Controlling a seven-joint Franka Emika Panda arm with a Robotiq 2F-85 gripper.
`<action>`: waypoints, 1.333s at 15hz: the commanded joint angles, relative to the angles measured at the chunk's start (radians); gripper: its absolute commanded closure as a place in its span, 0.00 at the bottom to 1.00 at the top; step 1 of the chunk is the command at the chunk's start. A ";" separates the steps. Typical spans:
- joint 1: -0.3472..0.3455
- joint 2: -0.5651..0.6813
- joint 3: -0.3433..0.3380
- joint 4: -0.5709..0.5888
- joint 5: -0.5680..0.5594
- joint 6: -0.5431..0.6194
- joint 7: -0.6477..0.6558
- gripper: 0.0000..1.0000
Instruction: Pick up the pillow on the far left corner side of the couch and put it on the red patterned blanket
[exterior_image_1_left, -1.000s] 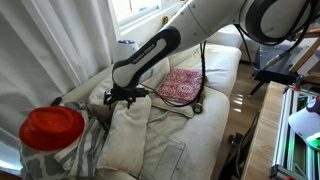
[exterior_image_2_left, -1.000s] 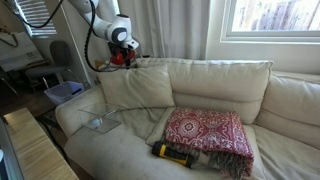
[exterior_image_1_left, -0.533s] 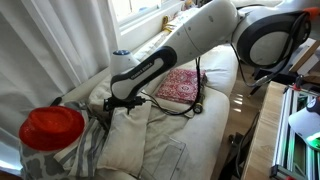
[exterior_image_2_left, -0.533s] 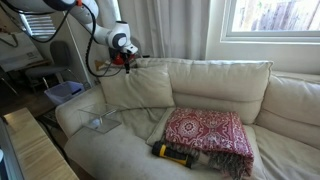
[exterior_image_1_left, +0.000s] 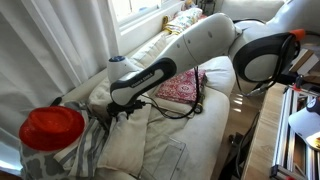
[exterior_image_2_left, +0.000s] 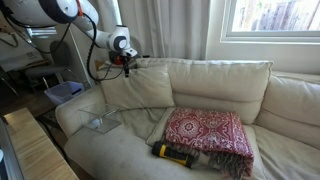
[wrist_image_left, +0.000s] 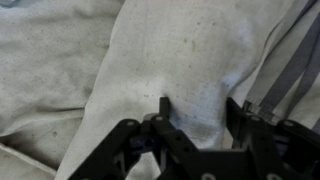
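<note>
**Jaws spread at the pillow's top**

In the wrist view we see the jaws standing wide apart at the bottom of the frame, a bulge of the pillow (wrist_image_left: 190, 60) between them. In an exterior view the pillow (exterior_image_2_left: 135, 90) leans upper left on the couch (exterior_image_2_left: 105, 150), and the blanket (exterior_image_2_left: 205, 133) lies lower right.

Your arm (exterior_image_1_left: 195, 48) covers part of the red patterned blanket (exterior_image_1_left: 178, 90); the wrist view shows the hand (wrist_image_left: 198, 105), its jaws apart around the pillow.
</note>
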 joint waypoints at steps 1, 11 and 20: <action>-0.026 0.057 0.044 0.092 -0.026 -0.067 0.001 0.75; -0.072 -0.033 0.073 0.043 0.033 -0.001 -0.042 0.97; -0.053 -0.281 -0.012 -0.155 0.004 0.026 0.005 0.97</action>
